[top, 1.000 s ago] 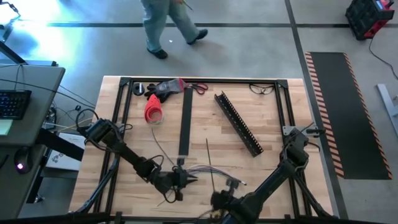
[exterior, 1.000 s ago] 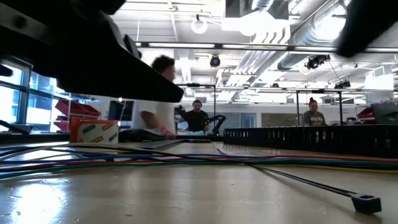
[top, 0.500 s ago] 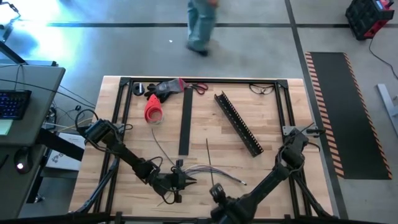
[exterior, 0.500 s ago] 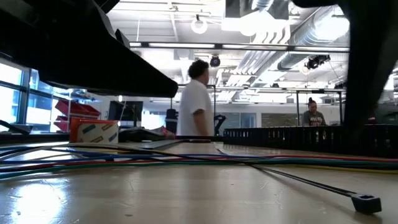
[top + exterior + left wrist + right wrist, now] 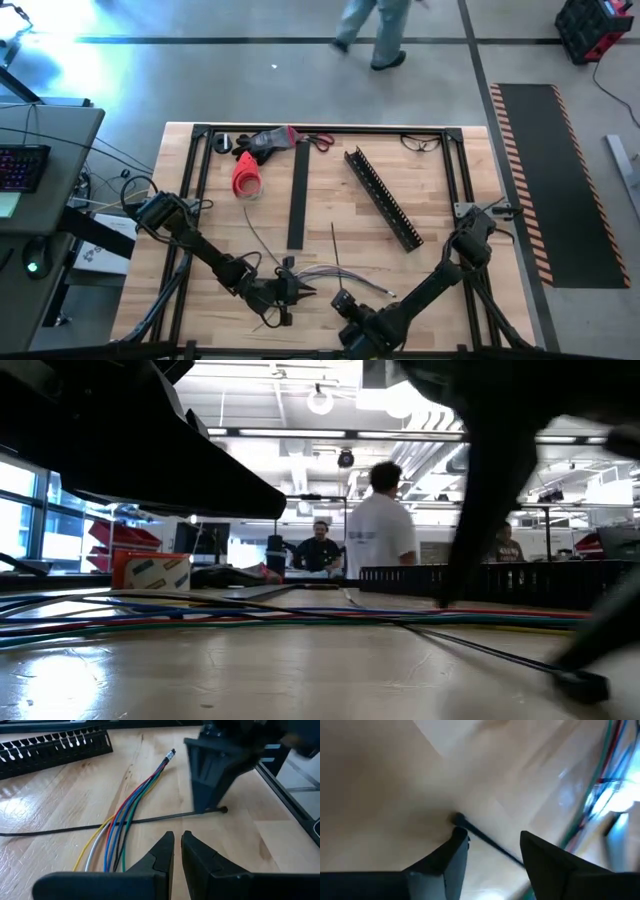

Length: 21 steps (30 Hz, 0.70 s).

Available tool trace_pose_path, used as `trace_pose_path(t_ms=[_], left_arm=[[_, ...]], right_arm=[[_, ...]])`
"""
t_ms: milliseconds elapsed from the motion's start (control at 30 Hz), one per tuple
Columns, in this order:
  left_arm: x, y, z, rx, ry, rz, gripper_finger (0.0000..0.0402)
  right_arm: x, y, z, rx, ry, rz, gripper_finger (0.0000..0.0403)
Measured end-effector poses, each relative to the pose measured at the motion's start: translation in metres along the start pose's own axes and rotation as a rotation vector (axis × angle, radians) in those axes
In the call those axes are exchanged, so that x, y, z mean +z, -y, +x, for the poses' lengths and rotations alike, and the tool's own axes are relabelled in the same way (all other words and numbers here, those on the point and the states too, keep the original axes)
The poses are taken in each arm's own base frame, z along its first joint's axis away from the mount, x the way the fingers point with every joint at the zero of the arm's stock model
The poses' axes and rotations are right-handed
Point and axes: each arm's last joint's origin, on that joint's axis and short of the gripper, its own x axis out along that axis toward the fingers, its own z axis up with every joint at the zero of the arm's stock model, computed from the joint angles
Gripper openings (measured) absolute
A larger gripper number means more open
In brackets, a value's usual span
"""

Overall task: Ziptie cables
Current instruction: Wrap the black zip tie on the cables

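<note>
The cables (image 5: pixel 122 827), thin glossy wires in red, blue, green, white and yellow, lay flat on the pale wooden table (image 5: pixel 440 200) near its front edge, ends fanned. The left gripper (image 5: pixel 178 851), matte black and wedge-tipped, sat beside them with fingers pressed together, holding nothing. The right gripper (image 5: pixel 492 852) stood spread over a slim black zip tie (image 5: pixel 150 819), its head (image 5: pixel 458 819) just visible. A slotted black channel (image 5: pixel 383 198) lay farther back. No lettering was legible.
</note>
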Motion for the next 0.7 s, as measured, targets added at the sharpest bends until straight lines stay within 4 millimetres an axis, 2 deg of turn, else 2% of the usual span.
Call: trace_pose_path(t_ms=[233, 467, 700], left_arm=[[0.0, 0.0, 0.0, 0.001, -0.001, 0.001, 0.0019], [0.0, 0.0, 0.0, 0.001, -0.001, 0.002, 0.0019], [0.0, 0.0, 0.0, 0.001, -0.001, 0.001, 0.0019]], right_arm=[[-0.001, 0.015, 0.011, 0.042, 0.039, -0.203, 0.0141], [-0.005, 0.033, 0.021, 0.136, 0.084, -0.192, 0.0114], [-0.007, 0.041, 0.026, 0.204, 0.13, -0.219, 0.0065]])
